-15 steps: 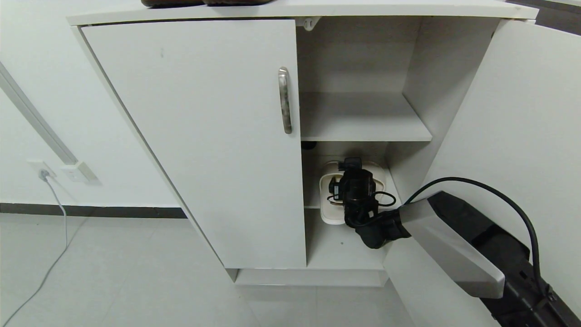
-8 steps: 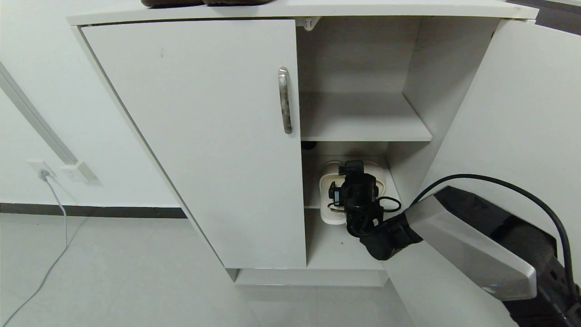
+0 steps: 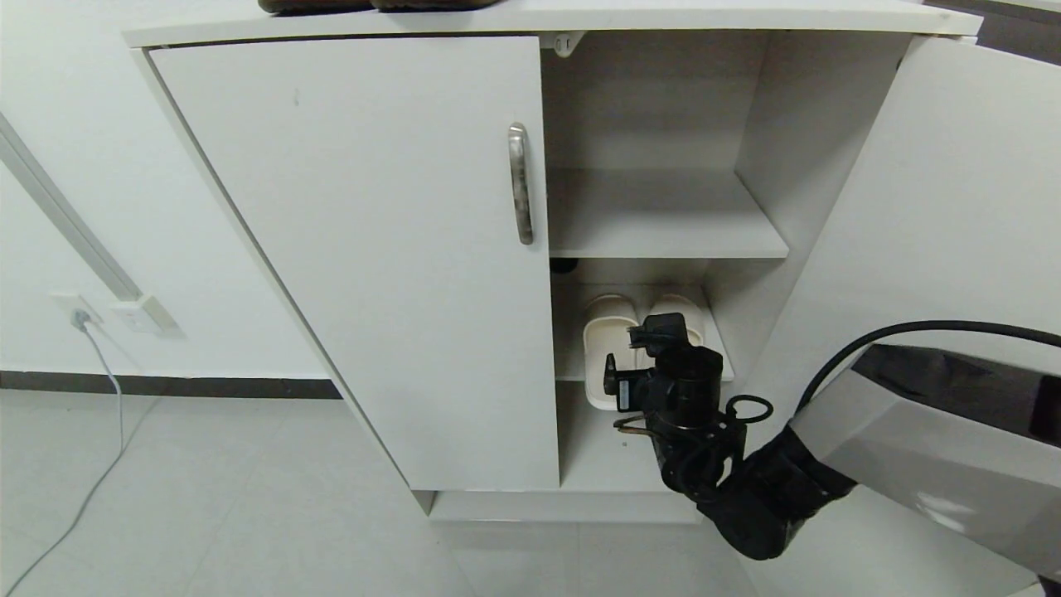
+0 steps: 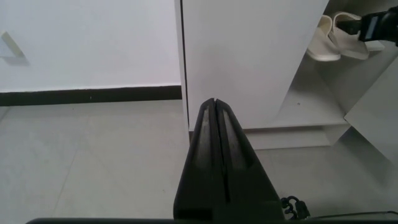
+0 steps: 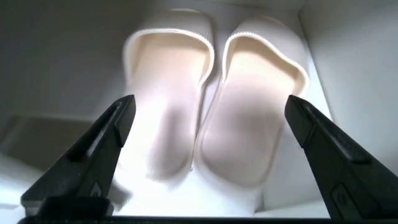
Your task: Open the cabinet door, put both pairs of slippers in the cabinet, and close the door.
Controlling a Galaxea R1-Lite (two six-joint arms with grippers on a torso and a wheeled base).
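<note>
The right gripper (image 3: 663,336) is hanging wide open with nothing between its fingers, just in front of the cream slippers (image 5: 168,112). The pair is lying side by side on the cabinet's (image 3: 746,16) lower shelf (image 3: 570,375), heels outward and seemingly overhanging that shelf's front edge. A finger catching a heel could be dragging a slipper off onto the cabinet floor. The arm's looping cable (image 3: 912,327) is passing close to the open right door (image 3: 953,207), so it may be snagging there or knocking the door. The left gripper (image 4: 214,102) is pointing nearly level toward the lower part of the shut left door (image 3: 356,249), its fingers pressed together and holding nothing. Dark shapes (image 3: 373,4) on the cabinet top are possibly the second pair, so shutting the door now could be leaving them out.
</note>
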